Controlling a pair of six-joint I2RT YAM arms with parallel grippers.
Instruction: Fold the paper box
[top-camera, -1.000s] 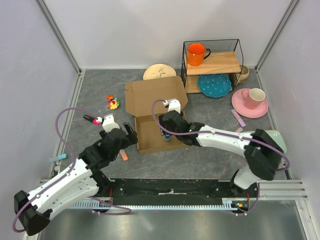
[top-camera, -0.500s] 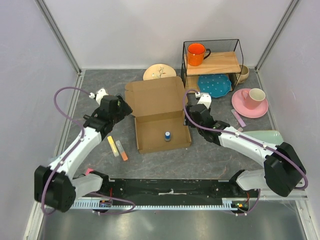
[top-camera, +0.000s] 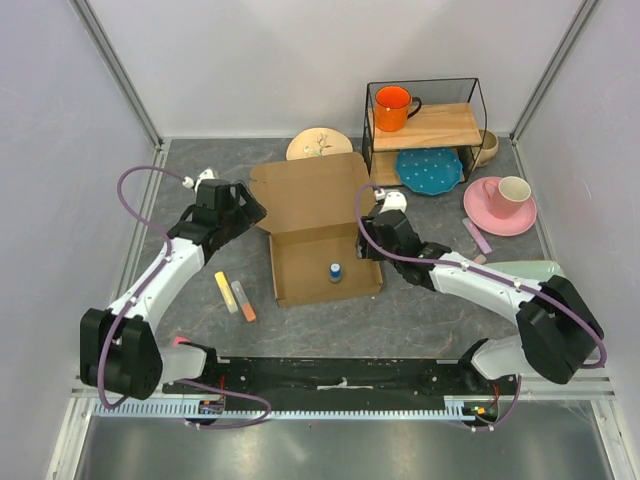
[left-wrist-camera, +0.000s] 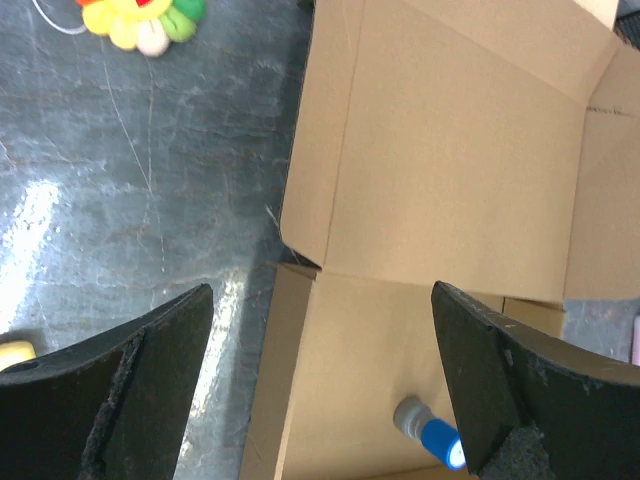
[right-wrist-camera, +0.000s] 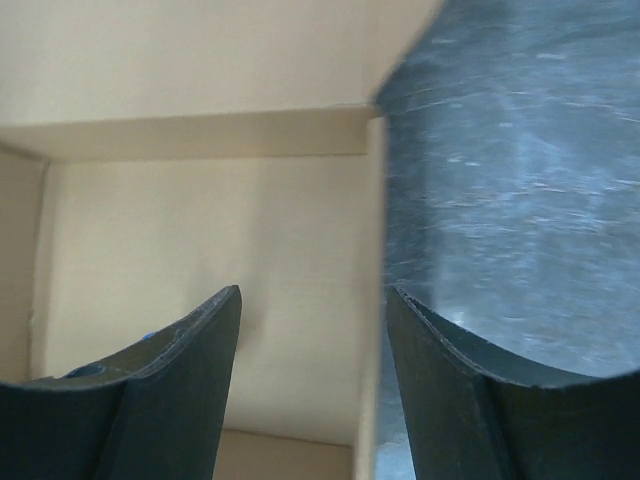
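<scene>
- Paper box (top-camera: 318, 222) mid worktop (top-camera: 330, 325), opened out: lid flap flat on the far side, shallow tray on the near side.
- Small blue-capped bottle (top-camera: 336, 271) inside the tray, right of centre.
- Left gripper (top-camera: 243, 212) just left of the lid flap's left edge, jaws wide, holding nothing. Wrist view looks down on the crease between lid and tray, apart from the cardboard.
- Right gripper (top-camera: 370, 243) at the tray's right wall, near its far corner. Jaws partly apart, wall edge between the fingers and close to the right-hand one, no clamp on it visible.
- Yellow marker (top-camera: 226, 292) and orange marker (top-camera: 243, 300) side by side on the worktop, left of the tray.
- Flower toy (left-wrist-camera: 140, 15) left of the lid, seen in the left wrist view only.
- Far right: wire-frame shelf (top-camera: 430, 125) with orange mug (top-camera: 393, 106) on the top board, blue plate (top-camera: 428, 170) under it.
- Pink cup (top-camera: 512, 190) on its saucer right of the shelf; cream plate (top-camera: 318, 143) just beyond the lid.
</scene>
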